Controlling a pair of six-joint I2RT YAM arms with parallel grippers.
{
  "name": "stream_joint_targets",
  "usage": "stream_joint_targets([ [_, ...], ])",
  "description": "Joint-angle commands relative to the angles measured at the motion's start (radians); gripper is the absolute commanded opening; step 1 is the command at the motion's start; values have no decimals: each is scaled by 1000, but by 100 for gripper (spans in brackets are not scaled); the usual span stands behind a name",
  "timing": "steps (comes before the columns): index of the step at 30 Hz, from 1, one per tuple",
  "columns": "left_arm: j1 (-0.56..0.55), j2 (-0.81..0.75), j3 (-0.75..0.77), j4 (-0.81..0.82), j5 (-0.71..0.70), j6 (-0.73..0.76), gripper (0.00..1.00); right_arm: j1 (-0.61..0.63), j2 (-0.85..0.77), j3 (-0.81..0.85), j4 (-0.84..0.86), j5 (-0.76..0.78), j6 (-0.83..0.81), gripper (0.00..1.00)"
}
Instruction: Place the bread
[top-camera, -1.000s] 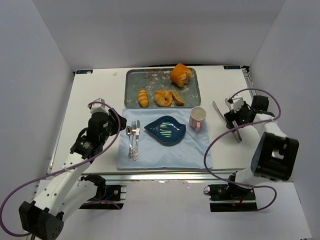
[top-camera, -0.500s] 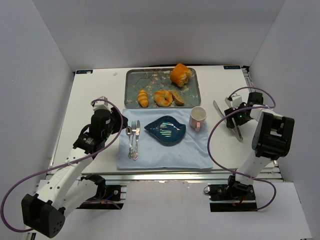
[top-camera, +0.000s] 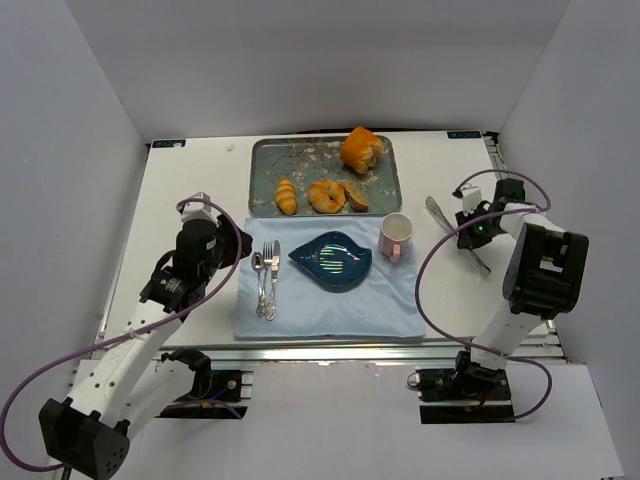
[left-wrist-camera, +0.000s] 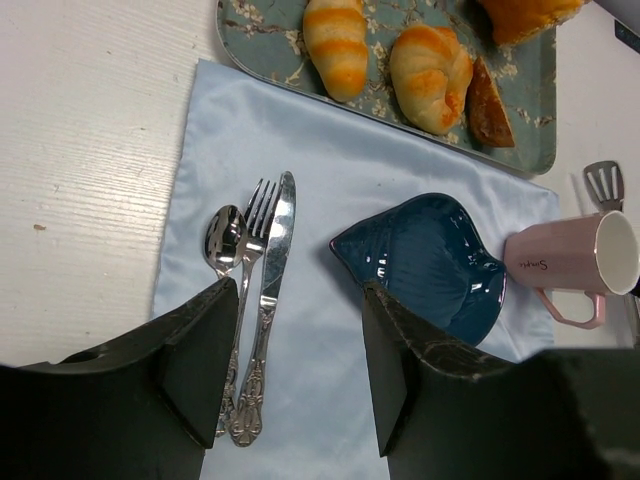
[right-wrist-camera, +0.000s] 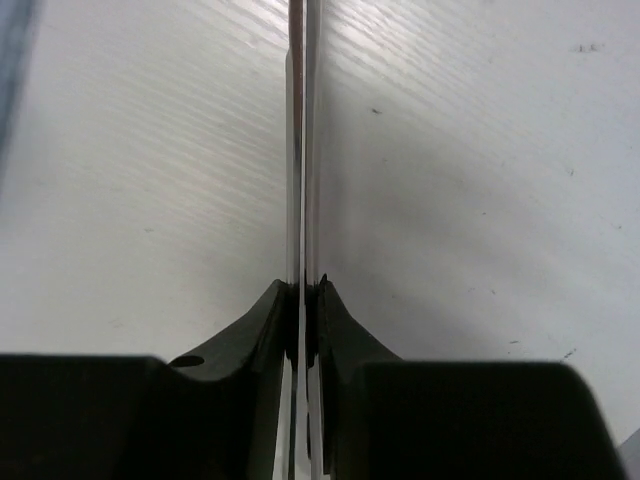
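White bench (top-camera: 190, 190) boxed in by white walls on three sides. Bare surface all around the right hand (right-wrist-camera: 300, 300), pinched tight on thin metal tongs (right-wrist-camera: 299, 150) running straight ahead of it. Left hand (left-wrist-camera: 293, 340) spread wide, holding nothing, over the left part of the blue cloth (left-wrist-camera: 330, 170), cutlery (left-wrist-camera: 266, 300) just below. Bread (left-wrist-camera: 430, 62) ahead of it on the tray (left-wrist-camera: 250, 30), beyond the blue plate (left-wrist-camera: 425, 260).

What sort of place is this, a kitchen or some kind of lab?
Probably a robot test booth, not a kitchen: plain white walls enclose a table with two arms bolted at its edge, and a staged place setting, a tray of bread and a blue plate.
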Motion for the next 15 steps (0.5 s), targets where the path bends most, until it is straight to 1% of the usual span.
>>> stream_joint_targets([
  [1, 6, -37, 50, -22, -22, 13, 62, 9, -79, 173, -205, -164, 22, 16],
  [2, 6, -40, 53, -28, -25, 13, 62, 17, -85, 270, -248, -228, 31, 21],
  [3, 6, -45, 54, -29, -27, 11, 62, 24, -88, 314, -287, -253, 42, 25],
  [4, 6, -51, 56, -31, -31, 11, 62, 47, -89, 354, -349, -276, 60, 31],
  [5, 6, -54, 56, -37, -33, 11, 62, 59, -92, 413, -370, -308, 71, 34],
  [7, 7, -60, 60, -43, -36, 9, 62, 98, -103, 457, -396, -345, 106, 39],
  [8, 7, -65, 62, -49, -37, 8, 62, 112, -111, 487, -399, -377, 124, 44],
  [11, 7, -74, 65, -60, -39, 5, 62, 171, -117, 527, -397, -422, 186, 47],
  [13, 7, -76, 64, -62, -37, -1, 62, 224, -115, 558, -379, -420, 220, 47],
  [15, 7, -79, 65, -63, -37, -10, 62, 280, -115, 566, -322, -400, 279, 47],
])
